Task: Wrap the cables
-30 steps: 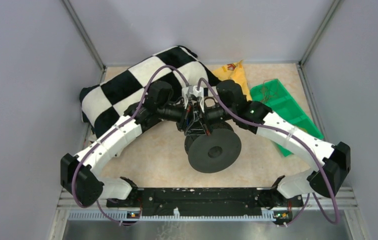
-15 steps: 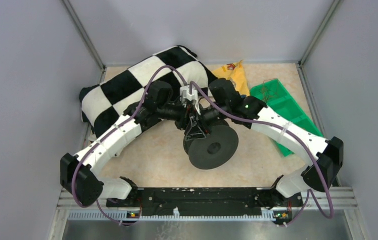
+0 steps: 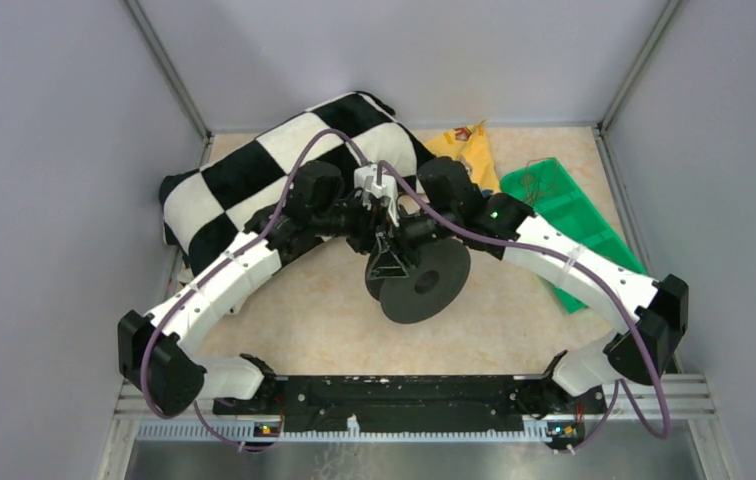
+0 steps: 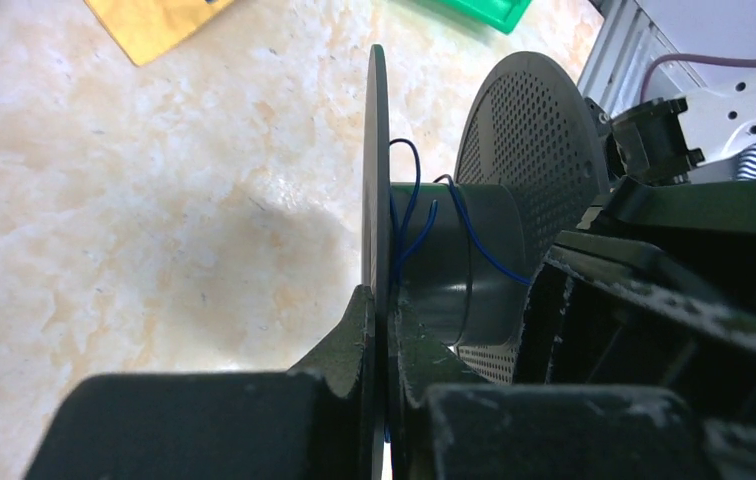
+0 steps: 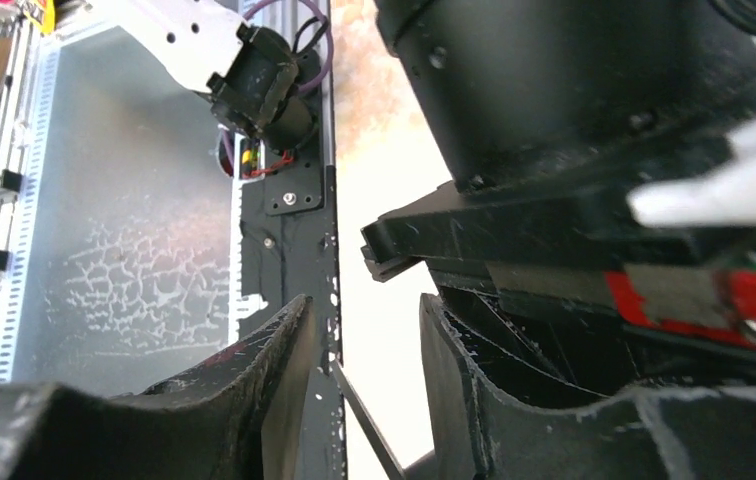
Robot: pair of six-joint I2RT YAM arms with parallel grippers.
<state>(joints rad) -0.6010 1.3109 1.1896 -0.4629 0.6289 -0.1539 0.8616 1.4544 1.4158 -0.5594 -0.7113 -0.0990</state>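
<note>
A dark grey spool (image 3: pixel 424 283) is held on edge above the table's middle. My left gripper (image 4: pixel 381 300) is shut on its thin near flange (image 4: pixel 376 150), one finger on each side. A thin blue cable (image 4: pixel 409 215) loops loosely over the spool's core (image 4: pixel 454 260), between that flange and the perforated flange (image 4: pixel 534 140). My right gripper (image 5: pixel 364 330) hangs just in front of the left gripper (image 3: pixel 386 262). Its jaws stand apart with bright floor showing between them, and a thin dark strand (image 5: pixel 364 420) crosses the gap low down.
A black-and-white checkered cloth (image 3: pixel 254 170) lies at the back left. A yellow bag (image 3: pixel 469 150) lies behind the arms. A green tray (image 3: pixel 564 210) at the right holds a tangle of thin wires (image 3: pixel 529 182). Grey walls enclose the table.
The spool has turned more edge-on and shifted slightly up and left in the left gripper. The right wrist has moved left, closer against the left wrist.
</note>
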